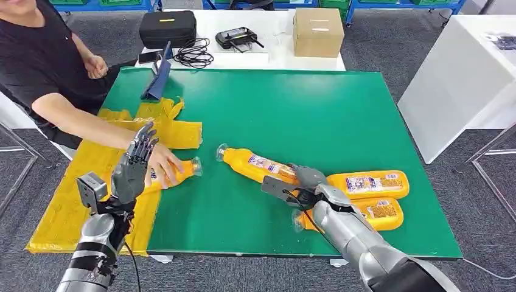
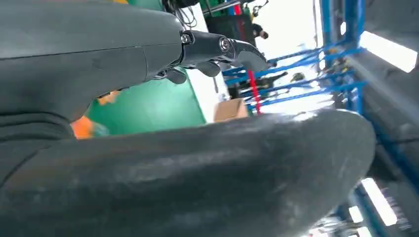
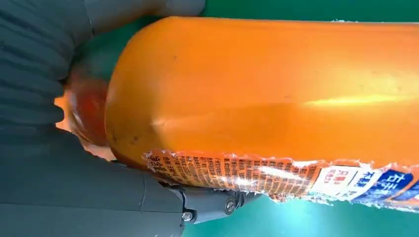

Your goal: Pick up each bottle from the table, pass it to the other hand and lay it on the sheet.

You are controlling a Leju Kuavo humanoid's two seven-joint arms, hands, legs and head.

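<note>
Right robot hand grasps orange plastic bottle lying on green bench; left robot hand released, fingers spread, above yellow sheet. Bottle likely smooth, slippery, rigid; grip at base end.

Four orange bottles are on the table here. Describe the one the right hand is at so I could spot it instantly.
Start at the green table and find the bottles near its right front. The bottle lies just left of the two stacked side by side, its clear cap pointing toward the yellow sheet. Unlike those two, it lies diagonally, with the right hand at its base.
</note>
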